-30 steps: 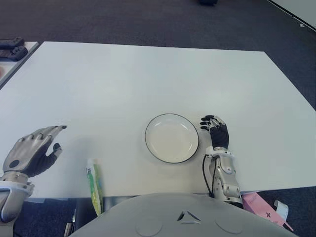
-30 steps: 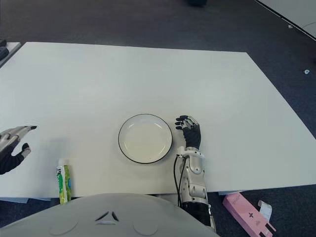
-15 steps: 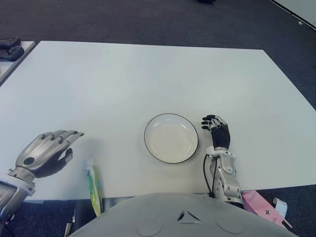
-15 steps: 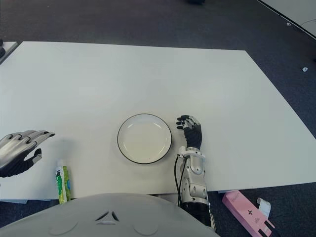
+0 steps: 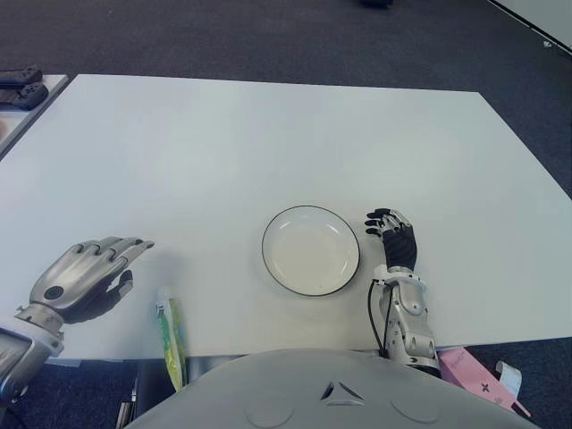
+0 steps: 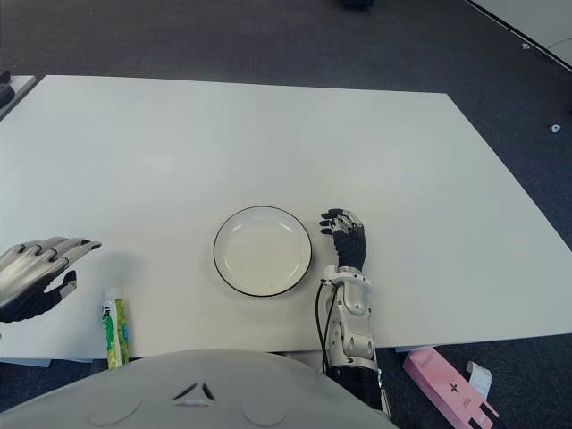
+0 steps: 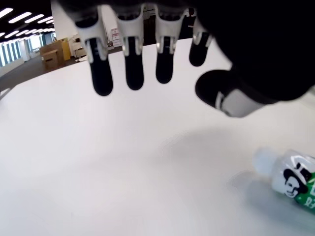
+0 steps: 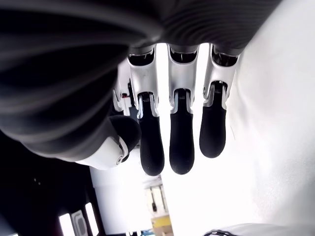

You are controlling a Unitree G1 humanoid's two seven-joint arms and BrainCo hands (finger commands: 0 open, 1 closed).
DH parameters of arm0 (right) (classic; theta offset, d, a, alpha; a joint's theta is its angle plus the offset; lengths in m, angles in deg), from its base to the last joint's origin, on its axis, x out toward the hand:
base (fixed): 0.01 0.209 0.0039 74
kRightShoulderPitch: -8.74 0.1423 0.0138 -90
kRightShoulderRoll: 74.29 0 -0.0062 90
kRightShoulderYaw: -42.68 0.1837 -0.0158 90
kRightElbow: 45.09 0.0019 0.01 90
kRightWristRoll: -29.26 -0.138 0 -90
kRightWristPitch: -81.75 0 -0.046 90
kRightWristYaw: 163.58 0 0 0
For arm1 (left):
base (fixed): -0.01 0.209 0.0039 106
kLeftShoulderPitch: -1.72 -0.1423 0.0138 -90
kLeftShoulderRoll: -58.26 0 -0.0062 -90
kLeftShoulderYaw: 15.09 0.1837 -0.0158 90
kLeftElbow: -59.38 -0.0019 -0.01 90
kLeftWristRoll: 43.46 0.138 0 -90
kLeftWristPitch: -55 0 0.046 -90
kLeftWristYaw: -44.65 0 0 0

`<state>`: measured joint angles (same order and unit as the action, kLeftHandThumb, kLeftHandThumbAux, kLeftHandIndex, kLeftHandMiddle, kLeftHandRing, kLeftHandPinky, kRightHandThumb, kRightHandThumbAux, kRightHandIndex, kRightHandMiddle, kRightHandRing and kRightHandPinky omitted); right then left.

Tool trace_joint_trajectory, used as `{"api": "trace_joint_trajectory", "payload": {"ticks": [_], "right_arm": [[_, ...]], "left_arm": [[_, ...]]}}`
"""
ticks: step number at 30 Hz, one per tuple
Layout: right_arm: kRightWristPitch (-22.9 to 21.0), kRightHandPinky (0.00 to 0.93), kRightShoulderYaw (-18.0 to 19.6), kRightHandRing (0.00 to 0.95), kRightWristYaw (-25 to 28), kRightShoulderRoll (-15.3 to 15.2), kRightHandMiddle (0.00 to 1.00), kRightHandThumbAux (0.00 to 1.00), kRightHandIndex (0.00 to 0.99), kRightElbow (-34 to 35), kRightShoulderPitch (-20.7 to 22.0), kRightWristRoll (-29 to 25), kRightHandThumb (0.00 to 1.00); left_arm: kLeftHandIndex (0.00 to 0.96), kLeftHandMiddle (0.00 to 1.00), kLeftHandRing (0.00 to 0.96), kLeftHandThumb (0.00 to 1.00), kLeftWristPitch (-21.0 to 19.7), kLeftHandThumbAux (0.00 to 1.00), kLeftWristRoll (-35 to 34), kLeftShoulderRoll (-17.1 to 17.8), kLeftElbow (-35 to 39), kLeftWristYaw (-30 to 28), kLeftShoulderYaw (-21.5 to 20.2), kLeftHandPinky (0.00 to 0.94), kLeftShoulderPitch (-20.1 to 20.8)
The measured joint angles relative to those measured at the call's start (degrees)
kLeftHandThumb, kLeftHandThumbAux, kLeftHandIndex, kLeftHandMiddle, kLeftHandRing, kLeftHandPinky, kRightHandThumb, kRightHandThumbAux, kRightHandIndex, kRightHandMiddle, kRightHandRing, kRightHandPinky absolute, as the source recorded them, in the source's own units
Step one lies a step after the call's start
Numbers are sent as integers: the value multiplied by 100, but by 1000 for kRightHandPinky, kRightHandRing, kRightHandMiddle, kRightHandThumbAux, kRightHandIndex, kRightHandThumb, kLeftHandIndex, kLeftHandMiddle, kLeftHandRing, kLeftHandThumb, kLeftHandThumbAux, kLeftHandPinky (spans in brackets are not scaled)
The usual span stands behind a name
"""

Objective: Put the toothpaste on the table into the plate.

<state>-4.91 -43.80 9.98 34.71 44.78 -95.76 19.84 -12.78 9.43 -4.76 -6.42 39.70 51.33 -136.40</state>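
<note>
My left hand (image 5: 79,279) sits lower left, fingers extended, holding nothing. The toothpaste (image 5: 170,332) lies just right of it at the white table's (image 5: 268,143) near edge. The plate (image 5: 311,249) is centre frame, with my right hand (image 5: 394,239) beside it, fingers relaxed and empty. Dark carpet (image 5: 268,40) fills the frame's top.

Left hand (image 5: 79,281) low at left edge of frame, palm down, fingers (image 7: 134,59) stretched forward and loose, thumb tucked underneath, nothing held. Left forearm runs off lower left corner. Right hand (image 5: 393,238) right of centre, lower half, dark fingers (image 8: 181,137) bent, empty. Silver right forearm runs down toward torso.
</note>
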Motion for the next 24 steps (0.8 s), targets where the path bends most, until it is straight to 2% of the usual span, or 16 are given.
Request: {"api": "trace_joint_trajectory", "payload": {"ticks": [13,14,18,24], "right_arm": [[0,504,4,496,14,-1,492,722,428,-5,2,8,710],[0,503,4,495,14,-1,491,722,428,-6,2,9,710],[4,504,6,494,15,-7,490,722,428,-2,21,10,710],[4,505,11,494,34,-5,490,723,428,-8,29,0,710]], "left_arm": [[103,159,192,697,0,472,5,-19,0,0,1,266,14],[66,110,139,677,10,417,21,-9,-15,10,38,230,23],[17,30,41,614,526,324,848,360,-586,851,758,161,281],[1,3,22,576,1172,280,1921,754,-1395,2121,2083,143,768]]}}
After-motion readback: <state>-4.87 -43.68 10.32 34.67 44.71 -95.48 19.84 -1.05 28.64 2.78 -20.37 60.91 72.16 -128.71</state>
